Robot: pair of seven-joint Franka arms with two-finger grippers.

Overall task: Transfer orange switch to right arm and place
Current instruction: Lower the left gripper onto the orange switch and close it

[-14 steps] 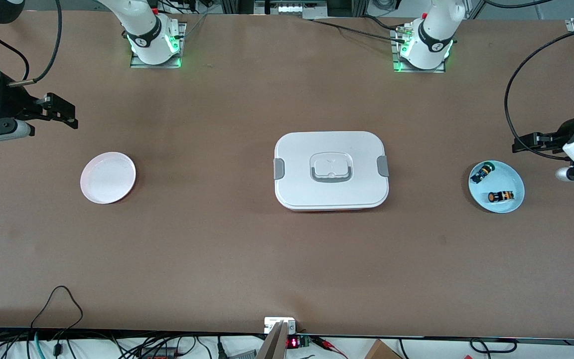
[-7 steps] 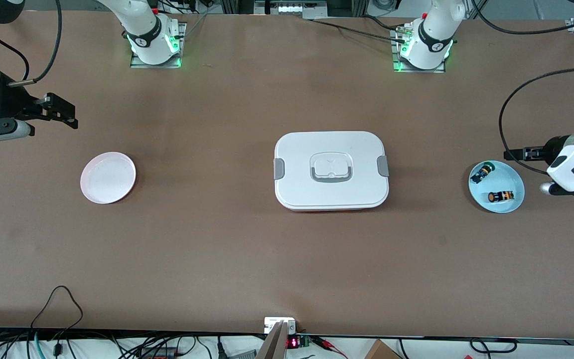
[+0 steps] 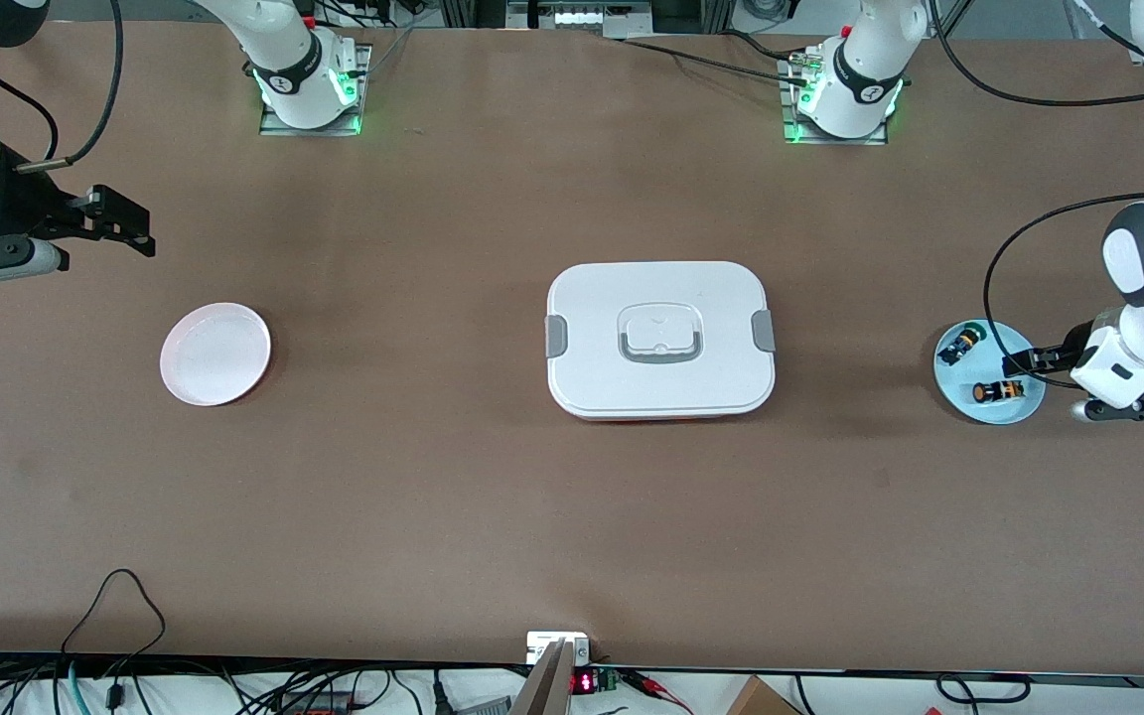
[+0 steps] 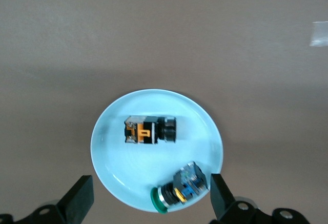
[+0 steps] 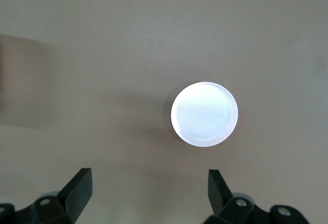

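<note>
Orange switch (image 3: 997,390) lies on the pale blue dish (image 3: 959,382) beside a green-capped switch (image 3: 959,345); the left gripper (image 3: 1021,363) has swung in over that dish, jaws wide and empty — the pickup looks imminent. Right gripper (image 3: 120,226) waits, open, near the white dish (image 3: 215,354). Only the left wrist view shows the switch's boxy body (image 4: 150,130) — lying on its side.

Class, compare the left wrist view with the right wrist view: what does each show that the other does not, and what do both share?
Only the left wrist view shows the pale blue dish holding the orange switch and the green-capped switch, lying apart; the open left gripper hangs over it.

Only the right wrist view shows the white dish, with nothing in it, and the open right gripper, waiting.

Both show the brown table and a pair of spread black fingers.
</note>
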